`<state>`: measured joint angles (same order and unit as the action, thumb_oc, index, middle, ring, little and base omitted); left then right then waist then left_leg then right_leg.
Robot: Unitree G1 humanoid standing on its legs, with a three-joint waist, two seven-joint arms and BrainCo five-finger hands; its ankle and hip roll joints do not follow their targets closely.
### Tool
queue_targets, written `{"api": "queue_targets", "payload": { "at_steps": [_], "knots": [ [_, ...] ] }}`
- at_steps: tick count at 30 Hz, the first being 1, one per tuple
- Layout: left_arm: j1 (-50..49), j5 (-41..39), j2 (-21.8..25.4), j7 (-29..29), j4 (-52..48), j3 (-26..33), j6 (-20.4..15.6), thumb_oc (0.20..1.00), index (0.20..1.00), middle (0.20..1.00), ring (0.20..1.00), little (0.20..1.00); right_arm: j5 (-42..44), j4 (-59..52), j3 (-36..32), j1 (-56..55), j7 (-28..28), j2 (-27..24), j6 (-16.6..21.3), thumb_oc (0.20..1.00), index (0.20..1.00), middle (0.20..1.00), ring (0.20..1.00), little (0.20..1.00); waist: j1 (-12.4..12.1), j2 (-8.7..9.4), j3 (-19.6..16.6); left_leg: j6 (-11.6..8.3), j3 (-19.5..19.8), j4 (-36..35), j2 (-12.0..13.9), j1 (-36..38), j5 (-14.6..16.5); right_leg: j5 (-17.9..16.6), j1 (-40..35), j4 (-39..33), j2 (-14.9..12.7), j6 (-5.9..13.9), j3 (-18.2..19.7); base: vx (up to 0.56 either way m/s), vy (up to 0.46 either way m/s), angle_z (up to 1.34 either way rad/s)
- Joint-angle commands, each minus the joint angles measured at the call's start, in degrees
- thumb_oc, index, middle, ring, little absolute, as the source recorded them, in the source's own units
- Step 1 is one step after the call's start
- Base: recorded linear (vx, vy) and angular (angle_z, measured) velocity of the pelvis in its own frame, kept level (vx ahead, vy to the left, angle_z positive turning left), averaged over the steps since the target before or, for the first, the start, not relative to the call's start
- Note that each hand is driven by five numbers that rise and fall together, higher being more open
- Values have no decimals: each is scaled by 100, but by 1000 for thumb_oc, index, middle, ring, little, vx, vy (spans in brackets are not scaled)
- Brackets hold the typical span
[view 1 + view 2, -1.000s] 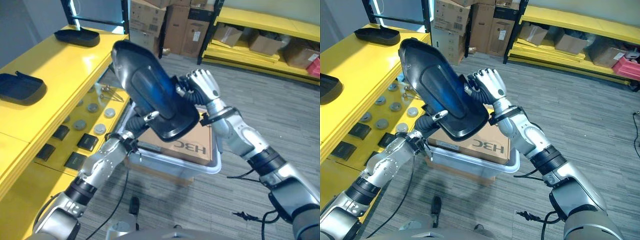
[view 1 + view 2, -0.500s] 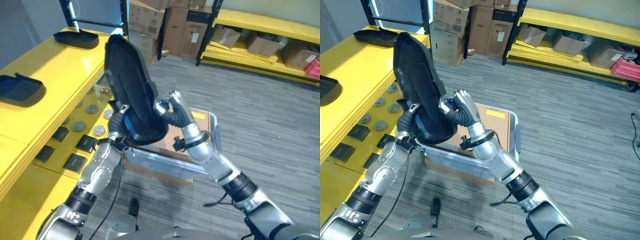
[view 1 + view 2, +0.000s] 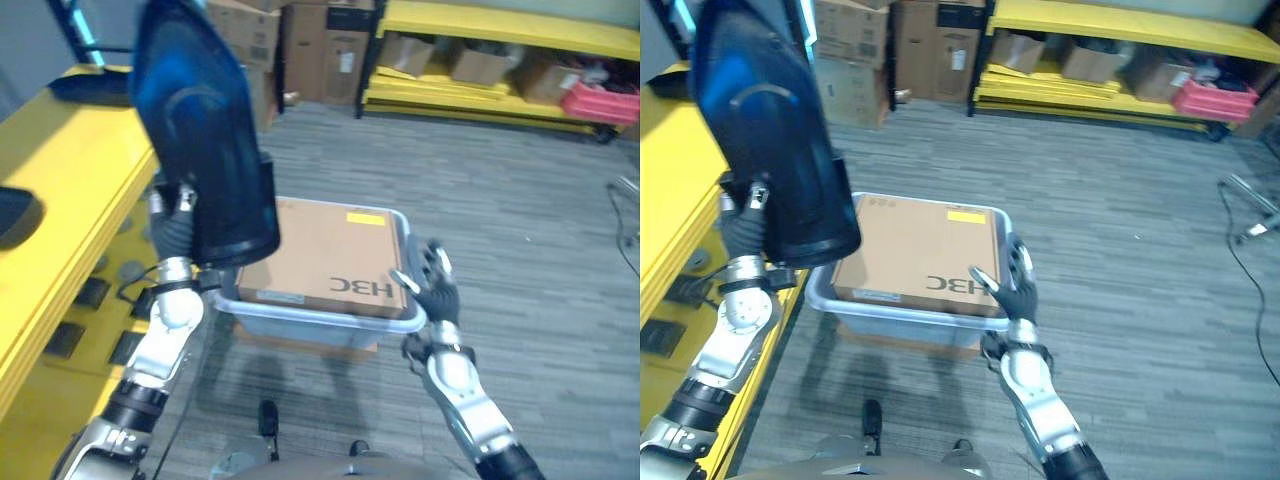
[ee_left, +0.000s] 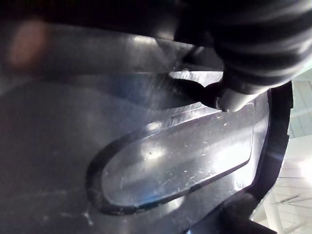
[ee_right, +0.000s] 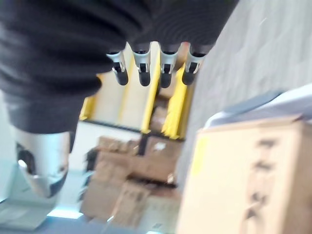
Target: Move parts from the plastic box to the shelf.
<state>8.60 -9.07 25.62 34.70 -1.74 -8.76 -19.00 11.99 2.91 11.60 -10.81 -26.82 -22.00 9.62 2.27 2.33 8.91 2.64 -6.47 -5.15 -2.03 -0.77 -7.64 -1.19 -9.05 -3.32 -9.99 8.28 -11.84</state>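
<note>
Right hand (image 3: 1017, 285) has let go of the large glossy black moulded plastic part (image 3: 205, 150) since a second ago and dropped low beside the clear plastic box (image 3: 312, 318), at its near corner; fingers spread, palm toward the box, nothing in it. Whole view has also swung, so the camera turned too.

Black part now carried by the left hand (image 3: 172, 222) alone, held upright and high over the box's shelf-side edge, well clear of the rim. Left wrist view shows the part's hollow inner face close up; whether the left hand's fingers are wrapped round it or only propping it, cannot tell. Likely raised this high to clear the shelf lip on the swing across.

Brown cardboard carton (image 3: 325, 257) fills most of the box, flat face up, yellow label toward its far edge.

Yellow shelf (image 3: 62, 190) runs alongside the box on the robot's left; another dark moulded part (image 3: 15, 213) rests on its top level. Grey carpet-tile floor (image 3: 520, 220) under the box. Beyond the box, yellow racking (image 3: 470, 20) with stacked cardboard cartons (image 3: 315, 45)
</note>
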Motion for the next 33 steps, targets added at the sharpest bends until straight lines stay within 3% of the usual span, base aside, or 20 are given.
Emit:
{"api": "queue_targets", "payload": {
  "at_steps": [1,2,3,4,6,11,12,13,16,17,18,20,21,22,24,25,28,30,32,33],
  "knots": [
    [313,492,298,140,-536,231,-981,200,200,200,200,200,310,776,130,292,826,-113,-301,1000,1000,1000,1000,1000,-118,14,41,-185,-23,15,333,604,1160,285,413,502,-226,195,53,-31,-55,-23],
    [345,442,371,61,-520,245,-1068,200,200,200,200,200,356,1587,83,153,1055,-46,-198,1000,1000,1000,1000,1000,-63,12,62,-185,159,15,316,560,1144,368,448,551,-87,115,275,-18,-61,-6],
    [348,443,377,55,-517,245,-1073,200,200,200,200,200,361,1649,81,156,1084,-38,-206,1000,1000,1000,1000,1000,-51,13,65,-188,181,15,316,557,1144,380,448,560,-78,108,280,-1,-115,18],
    [401,285,368,-176,-479,209,-1191,200,200,200,200,200,248,2596,40,59,1240,68,-169,1000,1000,1000,1000,1000,35,15,98,-191,476,15,261,531,1142,460,434,548,136,-3,575,-1,-135,44],
    [462,172,334,-479,-456,162,-1273,200,200,200,200,200,292,4021,1,43,1730,163,-384,1000,1000,1000,1000,1000,54,-3,119,-239,832,15,212,487,1093,525,391,523,388,-136,834,-11,-238,100],
    [509,-466,295,-1015,-619,195,-1022,200,200,200,200,200,512,5981,42,355,2517,416,-718,1000,1000,1000,1000,1000,-221,-44,218,-395,1121,15,265,427,936,629,175,442,527,-324,534,-52,-249,132],
    [416,-703,183,-1220,-826,278,-739,200,200,200,200,200,892,6513,63,516,3149,566,-1627,1000,1000,1000,1000,1000,-458,-79,278,-542,1198,15,336,342,800,681,35,308,619,-435,284,-135,-343,114],
    [349,-650,142,-1189,-885,321,-636,200,200,200,200,200,959,6713,57,553,3481,628,-2185,1000,1000,1000,1000,1000,-549,-99,310,-640,1202,15,403,285,721,702,-19,258,654,-476,169,-140,-336,118],
    [226,-762,81,-1216,-987,418,-517,200,200,200,200,200,678,6971,113,641,3783,682,-2362,1000,1000,1000,1000,1000,-715,-139,370,-798,1169,15,516,158,578,716,-109,181,701,-519,-10,-95,-157,81],
    [20,-961,-29,-1355,-1149,625,-312,200,200,200,200,200,226,7122,280,812,3688,666,-2212,1000,1000,1000,1000,1000,-939,-238,478,-1028,834,15,759,-71,309,757,-262,151,736,-540,-366,-127,-134,84],
    [6,-962,-49,-1361,-1162,644,-282,200,200,200,200,200,184,7119,290,835,3649,656,-2182,1000,1000,1000,1000,1000,-946,-262,482,-1047,757,15,805,-115,251,749,-263,156,745,-540,-436,-161,-127,115],
    [-82,-1115,-130,-1625,-1132,724,-275,200,200,200,200,200,406,7053,300,987,3407,562,-2080,1000,1000,1000,1000,1000,-944,-352,551,-1156,38,15,1075,-211,12,773,-324,240,768,-552,-843,-144,-2,120],
    [-125,-1182,-135,-1756,-1073,737,-350,200,200,200,200,200,770,6984,250,1068,3311,492,-2037,1000,1000,1000,1000,1000,-878,-389,565,-1207,-505,27,1260,-182,-78,759,-332,269,752,-538,-1101,-163,70,161],
    [-166,-1135,-120,-1700,-1026,748,-447,200,200,200,200,200,954,6940,200,1132,3307,452,-2025,1000,1000,1000,1000,1000,-838,-391,562,-1220,-766,77,1348,-125,-90,743,-318,286,720,-530,-1215,-83,76,181],
    [-239,-1107,-97,-1563,-972,783,-566,200,200,200,200,200,1042,6883,156,1219,3362,410,-2074,1000,1000,1000,1000,1000,-796,-342,537,-1236,-933,125,1387,62,79,807,-331,312,649,-506,-1233,-72,150,98],
    [-322,-998,-87,-1286,-959,847,-647,200,200,200,200,200,715,6841,160,1374,3445,352,-2227,1000,1000,1000,1000,1000,-787,-261,505,-1119,-1011,477,1437,144,282,738,-229,343,519,-525,-1265,-161,278,52],
    [-342,-832,-117,-1054,-946,901,-601,200,200,200,200,200,181,6951,238,1528,3510,278,-2309,1000,1000,1000,1000,1000,-774,-154,420,-981,-1067,936,1532,276,474,599,-78,375,303,-522,-1405,-112,232,41],
    [-343,-779,-118,-1043,-974,904,-487,200,200,200,200,200,178,7044,302,1565,3568,253,-2404,1000,1000,1000,1000,1000,-729,-140,318,-999,-1290,1016,1637,485,541,565,-30,347,214,-541,-1645,-108,268,90],
    [-398,-840,-102,-1169,-1056,873,-396,200,200,200,200,200,202,7151,323,1572,3666,272,-2459,1000,1000,1000,1000,1000,-655,-212,169,-1124,-1820,740,1764,860,509,535,-50,307,93,-530,-2066,-92,346,150],
    [-405,-826,-102,-1164,-1063,873,-392,200,200,200,200,200,184,7155,324,1571,3675,272,-2460,1000,1000,1000,1000,1000,-647,-215,166,-1128,-1837,713,1762,880,497,533,-58,306,88,-526,-2083,-50,321,133]
  ]
}}
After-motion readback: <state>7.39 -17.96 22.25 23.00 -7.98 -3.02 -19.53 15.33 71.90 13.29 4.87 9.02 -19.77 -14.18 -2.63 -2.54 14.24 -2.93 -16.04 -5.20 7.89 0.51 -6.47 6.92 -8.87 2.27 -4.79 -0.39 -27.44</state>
